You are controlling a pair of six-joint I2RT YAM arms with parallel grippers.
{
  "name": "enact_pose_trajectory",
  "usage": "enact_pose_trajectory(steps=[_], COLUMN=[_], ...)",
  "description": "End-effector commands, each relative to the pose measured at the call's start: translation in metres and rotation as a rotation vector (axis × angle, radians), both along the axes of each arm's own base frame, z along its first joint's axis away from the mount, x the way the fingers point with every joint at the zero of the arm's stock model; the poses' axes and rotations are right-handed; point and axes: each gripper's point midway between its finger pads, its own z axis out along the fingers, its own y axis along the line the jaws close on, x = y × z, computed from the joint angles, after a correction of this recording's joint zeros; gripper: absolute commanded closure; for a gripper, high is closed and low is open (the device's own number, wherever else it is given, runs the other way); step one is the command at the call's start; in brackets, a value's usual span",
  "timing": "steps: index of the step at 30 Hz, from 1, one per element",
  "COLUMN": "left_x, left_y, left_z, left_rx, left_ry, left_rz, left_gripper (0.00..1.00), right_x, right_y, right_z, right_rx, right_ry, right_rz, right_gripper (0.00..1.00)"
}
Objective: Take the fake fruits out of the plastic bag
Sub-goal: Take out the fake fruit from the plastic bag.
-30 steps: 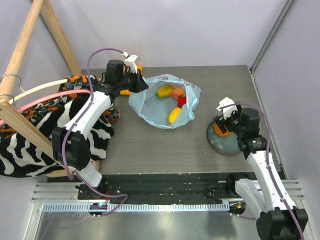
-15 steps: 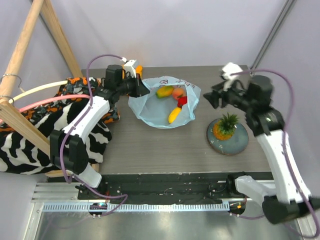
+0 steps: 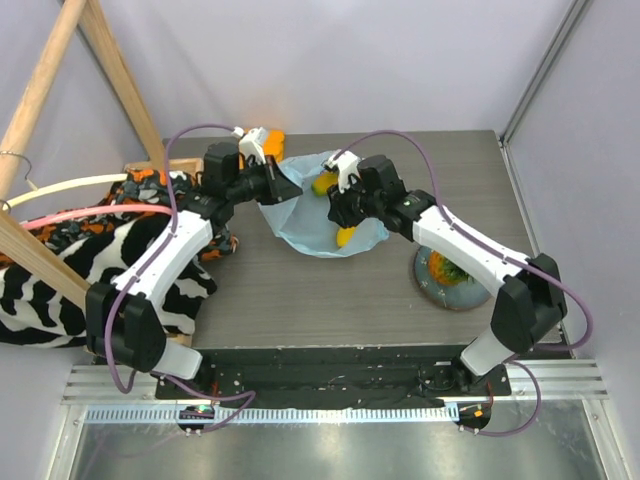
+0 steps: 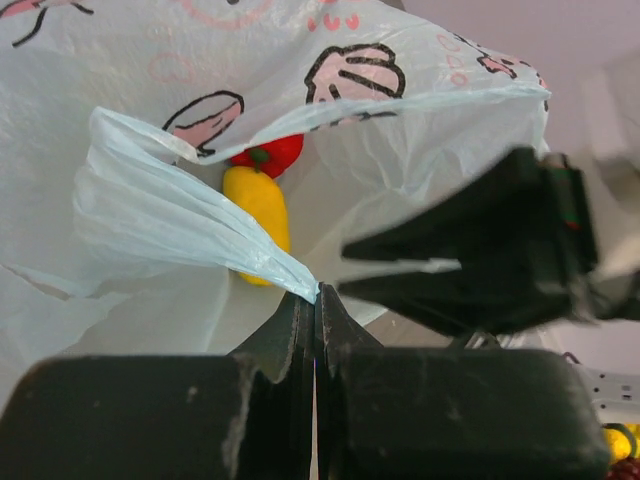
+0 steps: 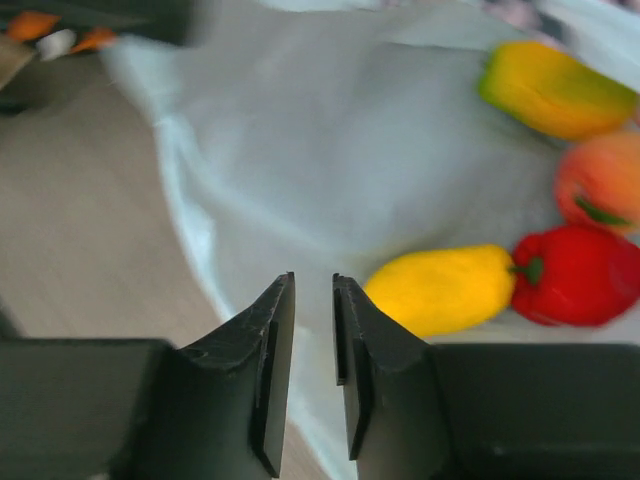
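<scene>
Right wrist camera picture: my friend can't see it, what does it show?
The right gripper, jaws slightly apart and empty, hangs over the pale blue plastic bag. In the bag lie a yellow fruit, a red fruit, a peach-coloured fruit and a yellow-green fruit.

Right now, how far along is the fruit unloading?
Done: the pineapple sits on the plate, outside the bag. In hand: the left gripper pinches the bag's edge; the right gripper hovers over the opening, empty, beside the yellow fruit. Left: that one, the red fruit, the peach-coloured fruit and the yellow-green fruit.
</scene>
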Motion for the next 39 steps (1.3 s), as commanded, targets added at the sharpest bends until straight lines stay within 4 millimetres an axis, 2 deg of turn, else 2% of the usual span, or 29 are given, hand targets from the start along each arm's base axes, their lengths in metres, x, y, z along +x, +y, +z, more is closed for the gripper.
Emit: enact_pose_trajectory(steps=[1, 2, 3, 5, 6, 8, 9, 12, 23, 28, 33, 39], left_x=[-0.016, -0.022, -0.025, -0.034, -0.038, -0.044, -0.048, -0.055, -0.061, -0.062, -0.059, -0.056], left_y=[0.003, 0.004, 0.005, 0.007, 0.008, 0.009, 0.008, 0.009, 0.01, 0.01, 0.011, 0.011], left_z=[0.04, 0.045, 0.036, 0.034, 0.025, 0.022, 0.014, 0.007, 0.004, -0.001, -0.004, -0.004], left_rx=[-0.101, -0.111, -0.107, -0.116, -0.112, -0.121, -0.125, -0.138, -0.131, -0.126, -0.119, -0.119], left_ry=[-0.062, -0.072, -0.053, -0.045, -0.025, -0.014, 0.008, 0.028, 0.014, 0.024, 0.027, 0.025], left_rz=[0.01, 0.005, 0.005, 0.002, 0.002, 0.003, -0.005, -0.005, -0.015, -0.017, -0.009, -0.002], left_gripper=[1.0, 1.0, 1.0, 1.0, 1.0, 1.0, 1.0, 1.0, 1.0, 1.0, 1.0, 1.0], right_x=[0.054, 0.06, 0.064, 0.069, 0.072, 0.074, 0.075, 0.073, 0.068, 0.071, 0.072, 0.068], right_y=[-0.03, -0.037, -0.041, -0.043, -0.044, -0.044, -0.045, -0.047, -0.053, -0.056, -0.057, -0.061], right_z=[-0.006, -0.013, -0.027, -0.037, -0.047, -0.057, -0.068, -0.081, -0.13, -0.144, -0.152, -0.161], right_rx=[-0.005, -0.023, -0.04, -0.058, -0.077, -0.086, -0.101, -0.103, -0.174, -0.199, -0.225, -0.228], right_ry=[-0.051, -0.045, -0.018, -0.001, 0.013, 0.039, 0.065, 0.128, 0.245, 0.261, 0.261, 0.284], right_rz=[-0.359, -0.407, -0.431, -0.444, -0.45, -0.464, -0.477, -0.511, -0.598, -0.628, -0.619, -0.637], right_gripper=[0.63, 0.6, 0.52, 0.44, 0.42, 0.36, 0.35, 0.35, 0.33, 0.33, 0.43, 0.26])
